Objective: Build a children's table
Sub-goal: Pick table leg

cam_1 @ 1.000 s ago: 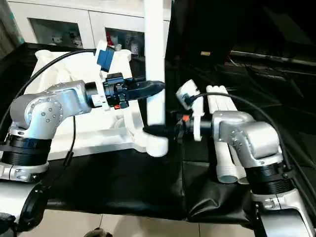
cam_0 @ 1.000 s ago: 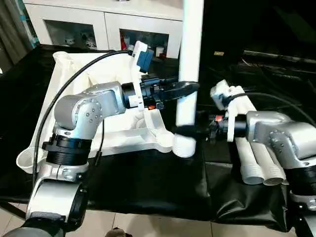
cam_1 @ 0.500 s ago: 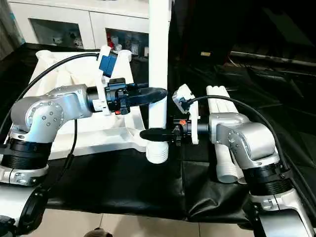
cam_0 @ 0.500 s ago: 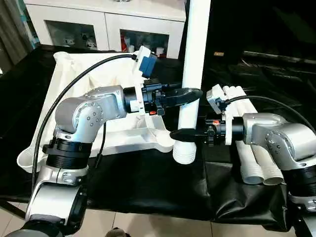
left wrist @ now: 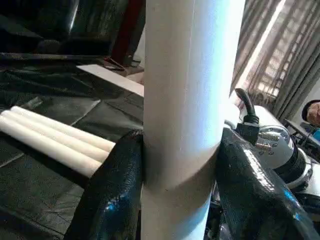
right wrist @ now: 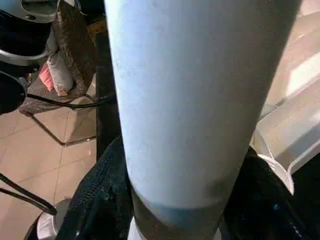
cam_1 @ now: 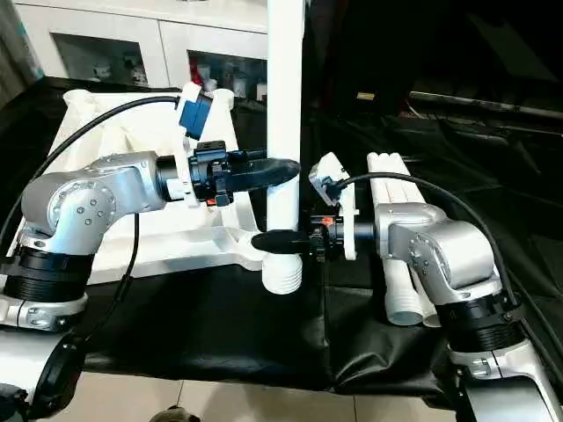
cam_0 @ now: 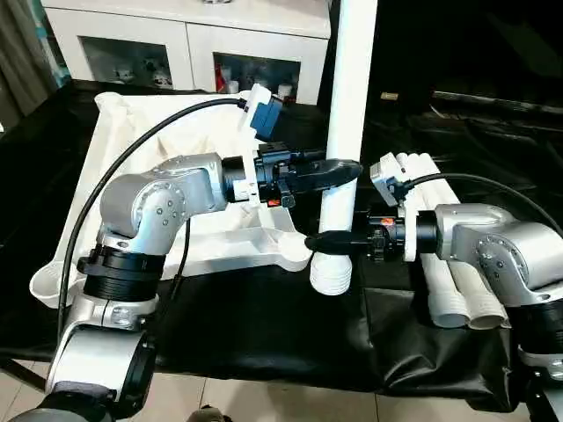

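Observation:
One white table leg [cam_0: 347, 105] stands upright in the air, its ribbed lower end [cam_0: 331, 274] just over the black cover beside a corner socket [cam_0: 295, 251] of the upside-down white table top [cam_0: 132, 132]. My left gripper [cam_0: 339, 167] is shut on the leg's middle, and its fingers [left wrist: 115, 190] press on both sides of the leg [left wrist: 185, 100]. Lower down, my right gripper [cam_0: 330, 239] reaches in from the right and is shut on the same leg. Its fingers [right wrist: 100, 200] hug the leg [right wrist: 190, 100] on either side.
Three spare white legs [cam_0: 449, 281] lie side by side on the black-covered work table [cam_0: 264, 334] under my right forearm. A white glass-door cabinet [cam_0: 176, 44] stands behind the table. The table's front edge runs close below the leg's end.
My right gripper's fingers have closed in around the leg's lower part. The leg has shifted a little to the right with my left gripper and stands straighter.

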Motion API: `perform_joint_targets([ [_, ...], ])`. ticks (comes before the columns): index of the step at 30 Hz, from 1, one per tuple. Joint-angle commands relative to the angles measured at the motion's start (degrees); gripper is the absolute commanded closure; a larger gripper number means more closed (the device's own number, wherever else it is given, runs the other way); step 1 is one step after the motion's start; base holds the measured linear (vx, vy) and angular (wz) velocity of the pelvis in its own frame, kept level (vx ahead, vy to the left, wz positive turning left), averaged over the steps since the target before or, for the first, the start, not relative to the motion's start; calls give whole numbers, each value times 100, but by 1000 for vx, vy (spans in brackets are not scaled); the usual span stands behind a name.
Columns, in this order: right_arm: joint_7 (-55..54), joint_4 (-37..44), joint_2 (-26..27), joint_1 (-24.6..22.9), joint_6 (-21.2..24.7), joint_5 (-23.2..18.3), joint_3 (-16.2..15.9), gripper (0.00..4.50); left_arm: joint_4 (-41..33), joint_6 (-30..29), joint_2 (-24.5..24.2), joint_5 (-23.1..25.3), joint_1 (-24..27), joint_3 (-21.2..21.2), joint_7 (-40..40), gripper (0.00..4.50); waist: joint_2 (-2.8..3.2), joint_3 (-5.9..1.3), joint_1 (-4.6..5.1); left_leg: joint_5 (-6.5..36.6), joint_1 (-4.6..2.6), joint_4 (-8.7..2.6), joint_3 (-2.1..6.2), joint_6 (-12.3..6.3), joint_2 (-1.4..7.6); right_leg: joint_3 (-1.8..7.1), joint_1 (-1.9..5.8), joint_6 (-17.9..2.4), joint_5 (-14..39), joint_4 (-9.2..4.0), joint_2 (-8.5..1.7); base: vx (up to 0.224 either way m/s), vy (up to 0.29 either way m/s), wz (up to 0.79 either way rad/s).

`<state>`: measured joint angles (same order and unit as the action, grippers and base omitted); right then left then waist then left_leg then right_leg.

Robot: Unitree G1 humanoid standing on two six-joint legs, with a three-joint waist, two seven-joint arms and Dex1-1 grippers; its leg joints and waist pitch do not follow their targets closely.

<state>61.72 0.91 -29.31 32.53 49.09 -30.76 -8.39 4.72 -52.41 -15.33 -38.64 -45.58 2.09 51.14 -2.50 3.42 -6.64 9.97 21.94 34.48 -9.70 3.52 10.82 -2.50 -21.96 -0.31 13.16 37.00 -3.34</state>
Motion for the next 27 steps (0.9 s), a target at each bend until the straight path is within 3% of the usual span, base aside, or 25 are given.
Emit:
perform_joint_targets([
  [1,59,116,-35,-52,-9,-46,-45,262,-77,88,-16,-34,-70,-59,8,264,-41,-417,-26,256,-97,-329,28,-77,199,246,318,-1326,-225,-378,-438,0,0,0],
  [3,14,95,-5,-46,-43,-34,-24,262,-91,87,10,-62,-70,-80,-8,264,-43,-421,-27,231,-100,-327,27,-93,201,244,316,-1333,-260,-373,-436,0,0,0],
  [4,-30,71,21,-33,-58,-23,-4,262,-98,46,20,-108,-82,-109,-7,208,-44,-419,-26,240,-101,-326,26,-92,200,244,312,-1334,-244,-377,-437,0,0,0],
  [8,-256,-13,177,3,-164,-2,139,262,-88,-6,50,-223,-89,-216,-4,176,-42,-422,-26,242,-101,-328,27,-72,197,240,311,-1358,-231,-373,-436,0,0,0],
  [9,-378,-56,266,25,-224,2,223,262,-57,165,96,-170,-69,-278,-71,167,-15,-420,-24,258,-103,-329,28,-65,200,243,299,-1362,-250,-380,-437,0,0,0],
  [12,-885,-251,574,115,-447,60,506,262,104,779,312,10,-20,-562,-458,154,-2,-423,-19,310,-100,-331,33,-16,202,236,302,-1399,-246,-383,-451,0,0,0],
  [17,-1611,-463,1013,151,-1013,228,829,262,256,1305,442,35,84,-1009,-819,152,9,-432,-14,270,-98,-337,35,54,195,238,301,-1309,-421,-368,-439,0,0,0],
  [20,-2111,-604,1119,82,-1531,647,815,262,215,1449,200,91,230,-1147,-721,152,43,-438,-18,249,-112,-346,46,109,195,233,293,-1234,-458,-358,-433,0,0,0],
  [22,-2266,-655,1134,52,-1639,780,802,262,213,1511,75,234,287,-1081,-698,152,47,-431,11,320,-118,-358,39,175,184,234,296,-1184,-392,-367,-411,0,0,0],
  [23,-2494,-710,1181,15,-1777,913,833,262,240,1663,-112,519,365,-914,-676,152,47,-427,12,345,-124,-362,39,183,182,234,296,-1169,-362,-371,-406,0,0,0],
  [24,-2802,-754,1244,-60,-1886,1073,850,262,494,2139,-519,1384,500,-376,-816,152,60,-422,20,408,-129,-374,43,210,192,237,286,-1113,-281,-372,-406,0,0,0],
  [25,-2802,-754,1244,-60,-1886,1073,850,262,494,2139,-519,1384,500,-376,-816,152,65,-409,28,499,-132,-392,52,210,197,246,272,-923,-98,-402,-397,0,0,0],
  [26,-2956,-789,1255,-108,-2020,1251,773,262,693,2385,-689,1836,548,-97,-973,152,88,-414,17,556,-162,-402,60,268,211,244,254,-828,-9,-415,-410,0,0,0],
  [27,-3220,-776,1343,-263,-2184,1527,614,262,999,2926,-846,2562,705,258,-1378,152,116,-426,12,581,-162,-403,68,325,215,243,258,-830,-58,-411,-419,0,0,0],
])
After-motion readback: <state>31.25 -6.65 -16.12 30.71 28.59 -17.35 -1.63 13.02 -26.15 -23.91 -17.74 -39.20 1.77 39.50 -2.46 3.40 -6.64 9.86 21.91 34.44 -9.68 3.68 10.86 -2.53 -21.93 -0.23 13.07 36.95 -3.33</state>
